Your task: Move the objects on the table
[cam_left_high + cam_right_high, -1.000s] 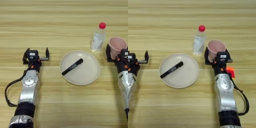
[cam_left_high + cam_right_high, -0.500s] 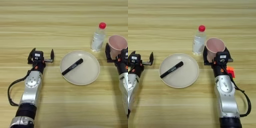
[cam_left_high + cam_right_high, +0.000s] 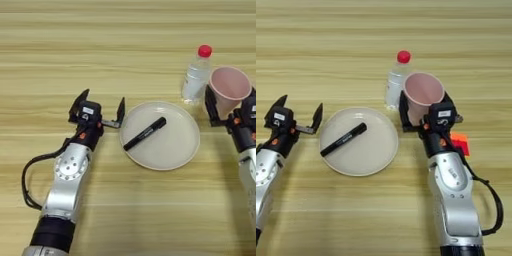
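Note:
A slim black marker pen point(image 3: 145, 134) lies slanted on a round cream plate point(image 3: 177, 152) in the middle of the table point(image 3: 125, 40). My left gripper point(image 3: 102, 102) is open just left of the plate's rim, with its right fingertip point(image 3: 121, 106) close to the edge and nothing between the fingers. At the right, my right gripper point(image 3: 425, 109) is shut on the pale pink cup point(image 3: 422, 91), which stands upright with its mouth open toward me, right beside the bottle. A small red-orange block point(image 3: 459, 143) shows partly from behind the right arm.
A clear plastic bottle point(image 3: 196, 75) with a red cap stands upright just behind the plate's right side, nearly touching the cup. A black cable point(image 3: 30, 175) loops off the left forearm. Bare wood lies along the far and near sides.
My left gripper has moved right, from well left of the plate to its rim, staying open. The right gripper and cup have shifted slightly left toward the bottle.

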`<action>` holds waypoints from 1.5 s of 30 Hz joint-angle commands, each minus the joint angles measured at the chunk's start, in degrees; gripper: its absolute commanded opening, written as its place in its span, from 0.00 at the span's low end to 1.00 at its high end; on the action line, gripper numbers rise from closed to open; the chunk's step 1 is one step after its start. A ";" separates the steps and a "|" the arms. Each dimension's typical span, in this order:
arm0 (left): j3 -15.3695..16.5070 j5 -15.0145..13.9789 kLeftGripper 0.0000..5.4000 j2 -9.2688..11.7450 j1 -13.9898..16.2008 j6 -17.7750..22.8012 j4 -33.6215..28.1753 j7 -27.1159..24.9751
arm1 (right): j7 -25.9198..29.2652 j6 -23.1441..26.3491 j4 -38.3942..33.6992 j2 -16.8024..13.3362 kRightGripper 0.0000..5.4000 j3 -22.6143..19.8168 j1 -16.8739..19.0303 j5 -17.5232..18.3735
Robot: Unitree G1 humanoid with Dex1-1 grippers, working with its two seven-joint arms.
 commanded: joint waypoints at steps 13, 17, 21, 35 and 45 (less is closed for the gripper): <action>-8.20 2.74 1.00 1.72 2.03 -3.15 -0.29 -7.20 | 1.92 5.05 -3.19 0.57 0.83 3.06 -3.08 2.57; -9.47 3.22 1.00 1.60 1.93 -3.54 0.66 -7.84 | 2.07 5.73 -1.67 0.64 0.83 4.25 -4.93 1.86; -10.82 3.97 1.00 1.34 1.71 -4.19 1.60 -7.95 | 2.25 6.27 -0.21 0.90 0.83 5.54 -6.52 1.32; -12.41 5.30 1.00 1.11 1.24 -4.73 2.34 -7.46 | 2.78 5.87 7.05 3.91 0.83 9.68 -11.19 -0.16; -11.80 5.09 1.00 1.24 0.23 -4.46 3.52 -7.38 | 3.72 4.80 10.89 6.11 0.83 12.62 -12.14 -1.19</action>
